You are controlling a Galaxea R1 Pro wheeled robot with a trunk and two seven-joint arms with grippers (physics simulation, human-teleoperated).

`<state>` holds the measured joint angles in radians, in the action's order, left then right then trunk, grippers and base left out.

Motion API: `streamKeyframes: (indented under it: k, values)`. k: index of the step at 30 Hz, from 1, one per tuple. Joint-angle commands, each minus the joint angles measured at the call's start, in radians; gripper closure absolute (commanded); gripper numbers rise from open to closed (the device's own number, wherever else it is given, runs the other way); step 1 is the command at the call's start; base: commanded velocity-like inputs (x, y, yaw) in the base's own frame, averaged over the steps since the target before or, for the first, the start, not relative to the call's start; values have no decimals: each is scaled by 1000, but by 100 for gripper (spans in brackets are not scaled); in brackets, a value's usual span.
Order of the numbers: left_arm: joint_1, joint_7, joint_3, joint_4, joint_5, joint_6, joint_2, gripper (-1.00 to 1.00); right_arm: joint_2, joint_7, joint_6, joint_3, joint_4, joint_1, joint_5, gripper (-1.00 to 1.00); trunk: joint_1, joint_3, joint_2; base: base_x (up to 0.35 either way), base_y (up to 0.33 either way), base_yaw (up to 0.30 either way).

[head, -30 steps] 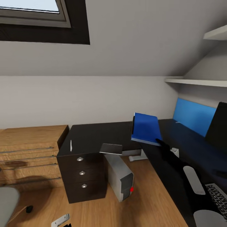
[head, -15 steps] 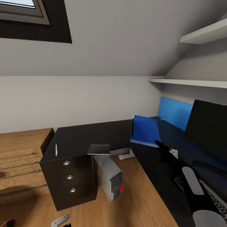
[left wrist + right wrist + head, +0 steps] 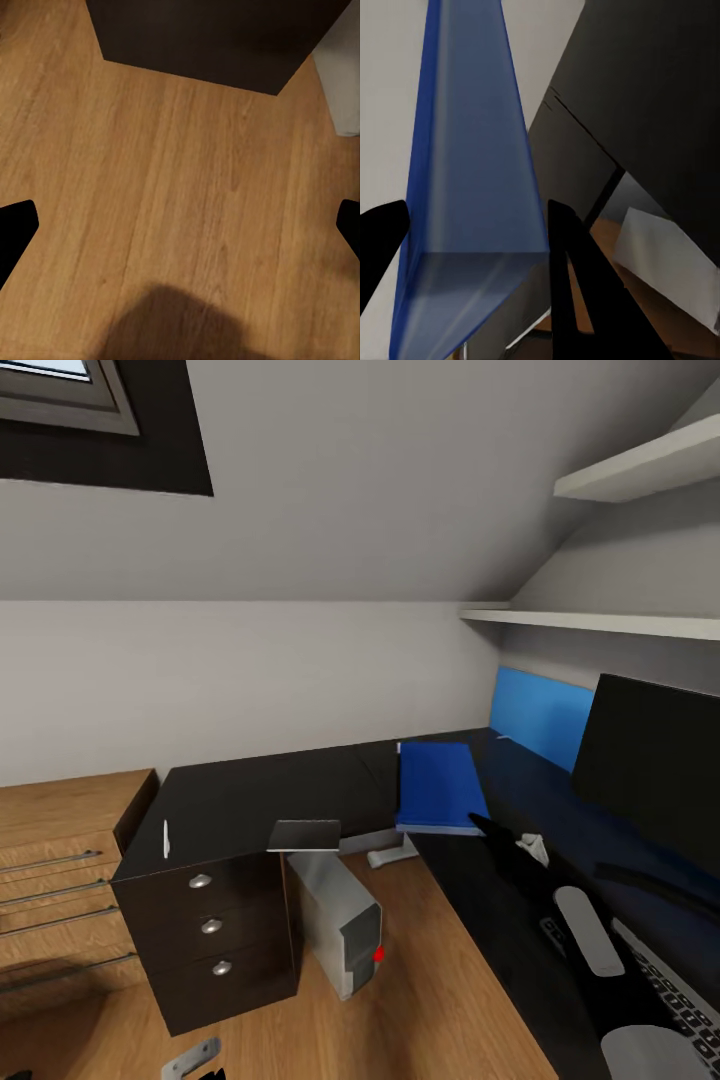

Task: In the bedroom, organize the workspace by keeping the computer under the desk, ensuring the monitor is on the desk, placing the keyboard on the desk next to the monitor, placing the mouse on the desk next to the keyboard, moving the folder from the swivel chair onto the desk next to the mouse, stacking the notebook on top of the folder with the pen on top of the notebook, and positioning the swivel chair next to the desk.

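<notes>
Head view, left to right: oak cabinets (image 3: 60, 860), then the desk (image 3: 260, 800) with its drawer unit (image 3: 210, 930); all three drawers are shut, so contents can't be told. The pen (image 3: 166, 838) lies on the desk's left end, the notebook (image 3: 304, 835) hangs half off the front edge, and the computer (image 3: 345, 930) stands on the floor just below it. Past that, our right gripper (image 3: 482, 824) is clamped on the near edge of the folder (image 3: 438, 785), which sits low over the desk corner. Whether it's resting on the top or just above, we can't tell. The monitor (image 3: 650, 760) is on the desk at right, with the keyboard (image 3: 680, 990) in front of it.

Our left gripper (image 3: 180, 225) has its fingertips wide apart, holding nothing, over bare floor (image 3: 187, 210).

Risks, as we judge them:
- The folder is pinched at one edge only, so it may pivot or slip during the move.
- Here it's well apart from the keyboard, so a release now probably misses "next to the mouse".
- Bumping the overhanging notebook could tip it onto the computer.
</notes>
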<state>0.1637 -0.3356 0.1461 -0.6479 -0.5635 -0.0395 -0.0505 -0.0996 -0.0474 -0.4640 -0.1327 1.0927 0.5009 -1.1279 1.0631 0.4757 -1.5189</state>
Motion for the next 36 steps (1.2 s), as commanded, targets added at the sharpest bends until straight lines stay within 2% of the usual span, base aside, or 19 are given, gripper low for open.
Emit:
streamKeyframes:
  k: [1, 3, 4, 7, 8, 10, 15, 22, 28, 36]
  values:
    - [0, -10, 8, -2, -6, -3, -2, -100, 2, -1, 22, -1, -1, 1, -2, 100, 0, 1, -1, 0, 0, 0]
    - [0, -10, 8, -2, -6, -3, -1, -100, 14, 0, 119, 2, -7, 1, -2, 100, 0, 1, -1, 0, 0, 0]
    - [0, -10, 8, -2, -6, -3, 0, -100, 36, 1, 220, 4, -25, 1, -2, 100, 0, 1, -1, 0, 0, 0]
    - [0, -10, 9, -2, -6, -3, 0, -100, 65, 1, 366, 7, -69, 1, -1, 100, 0, 1, -1, 0, 0, 0]
    - [0, -10, 9, -2, -6, -3, 0, -100, 73, 2, 398, 8, -85, 1, -1, 100, 0, 1, -1, 0, 0, 0]
    - [0, -10, 9, -2, -6, -3, 0, -100, 115, 3, 444, 7, -129, 2, 0, 100, 0, 1, -1, 0, 0, 0]
    - [0, -10, 9, -2, -6, -3, 0, -100, 132, 2, 454, 8, -143, 2, 0, 100, 0, 1, -1, 0, 0, 0]
    - [0, -10, 9, -2, -6, -2, 0, -100, 138, 1, 454, 7, -147, 2, -5, 100, 0, 1, -1, 41, 0, 0]
    - [0, -6, 11, -3, -6, 76, 0, -100, 139, -6, 452, 7, -143, 2, -8, 100, 0, 1, -1, 269, 0, 0]
    - [0, -5, 12, -3, -6, 103, 0, -100, 139, -7, 452, 3, -144, 2, -10, 100, 0, 1, -1, 323, -4, 0]
